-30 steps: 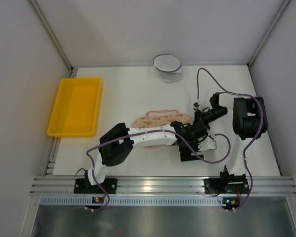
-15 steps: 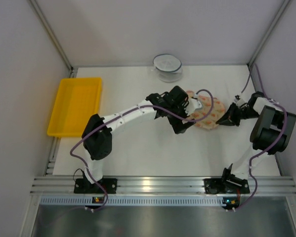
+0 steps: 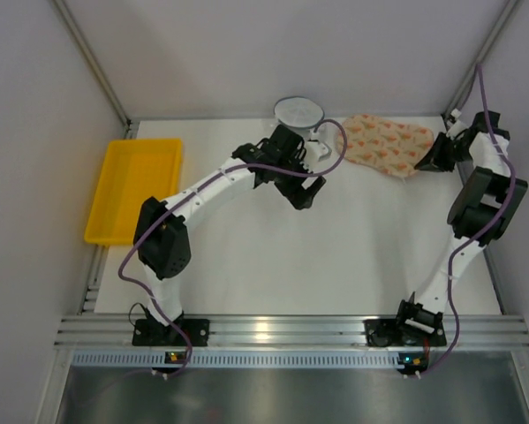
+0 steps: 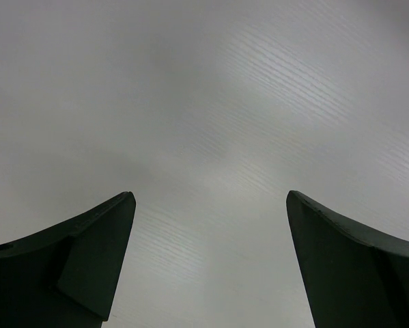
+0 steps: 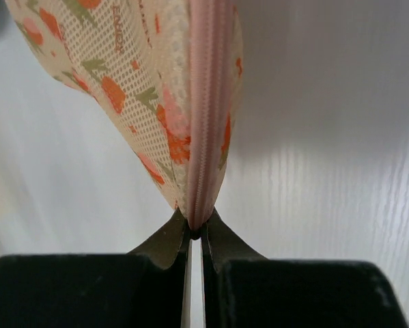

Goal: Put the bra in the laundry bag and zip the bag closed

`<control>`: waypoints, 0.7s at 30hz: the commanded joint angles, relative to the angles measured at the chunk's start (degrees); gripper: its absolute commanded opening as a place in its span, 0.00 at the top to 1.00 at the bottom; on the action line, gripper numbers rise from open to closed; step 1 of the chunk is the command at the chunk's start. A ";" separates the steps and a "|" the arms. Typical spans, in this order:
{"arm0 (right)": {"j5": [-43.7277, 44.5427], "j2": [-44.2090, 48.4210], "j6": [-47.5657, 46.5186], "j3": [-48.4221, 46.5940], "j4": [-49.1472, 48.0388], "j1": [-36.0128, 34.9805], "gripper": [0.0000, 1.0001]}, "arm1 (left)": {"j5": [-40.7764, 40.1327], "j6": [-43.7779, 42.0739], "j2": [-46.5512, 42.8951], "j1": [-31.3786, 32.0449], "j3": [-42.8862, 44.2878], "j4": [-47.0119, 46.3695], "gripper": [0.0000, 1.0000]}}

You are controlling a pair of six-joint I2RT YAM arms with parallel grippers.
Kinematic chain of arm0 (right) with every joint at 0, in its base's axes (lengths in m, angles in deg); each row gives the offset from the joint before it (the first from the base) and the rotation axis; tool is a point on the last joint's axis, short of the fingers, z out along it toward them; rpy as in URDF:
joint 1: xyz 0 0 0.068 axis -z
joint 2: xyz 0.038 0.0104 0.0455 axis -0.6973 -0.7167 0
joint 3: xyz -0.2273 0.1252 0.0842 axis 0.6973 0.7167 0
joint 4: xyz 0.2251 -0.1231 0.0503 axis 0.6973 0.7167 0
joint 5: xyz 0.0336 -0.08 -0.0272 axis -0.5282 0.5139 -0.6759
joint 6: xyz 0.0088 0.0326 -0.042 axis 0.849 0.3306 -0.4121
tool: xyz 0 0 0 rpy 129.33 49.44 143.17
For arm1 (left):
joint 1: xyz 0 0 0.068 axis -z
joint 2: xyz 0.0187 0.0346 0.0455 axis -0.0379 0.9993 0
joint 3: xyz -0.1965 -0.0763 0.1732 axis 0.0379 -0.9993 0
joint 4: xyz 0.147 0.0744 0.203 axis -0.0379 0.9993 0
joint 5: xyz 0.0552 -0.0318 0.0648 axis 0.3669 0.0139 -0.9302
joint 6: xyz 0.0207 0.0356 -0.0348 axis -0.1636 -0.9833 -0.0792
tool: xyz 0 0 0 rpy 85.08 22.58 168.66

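Right fingers point(image 5: 164, 240) pinch the bag point(image 5: 122, 82) at its zip, which looks closed just above them. Left gripper point(image 4: 209, 195) gapes empty. No bra shows, so it is likely inside.

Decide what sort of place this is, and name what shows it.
Most likely a robotics lab test cell: a white table boxed in by plain panels, two robot arms bolted to a metal rail at its near edge, and a few props such as the yellow tray and laundry bag.
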 commanded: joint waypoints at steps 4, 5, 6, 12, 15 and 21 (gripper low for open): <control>1.95 -9.44 -2.55 -15.45 0.03 -1.90 1.00 | 0.77 3.51 -4.15 -3.98 0.48 -0.21 0.02; 2.13 -10.32 -3.16 -16.78 -0.41 -2.08 1.00 | 0.59 3.60 -4.59 -4.33 0.12 -0.21 0.02; 2.31 -12.24 -3.51 -18.28 -0.41 -2.60 1.00 | 0.24 3.60 -4.94 -4.51 -0.66 -0.21 0.02; 7.22 -16.57 -3.69 -25.68 -5.13 -3.93 0.87 | -2.92 2.73 -7.32 -5.04 -3.57 -0.04 0.02; 9.86 -16.74 -2.73 -25.59 -10.06 -4.37 0.53 | -4.76 2.37 -8.29 -5.21 -4.97 0.05 0.02; 13.99 -14.11 -0.70 -25.50 -15.00 -4.63 0.27 | -4.87 2.81 -9.61 -7.05 -6.12 0.31 0.02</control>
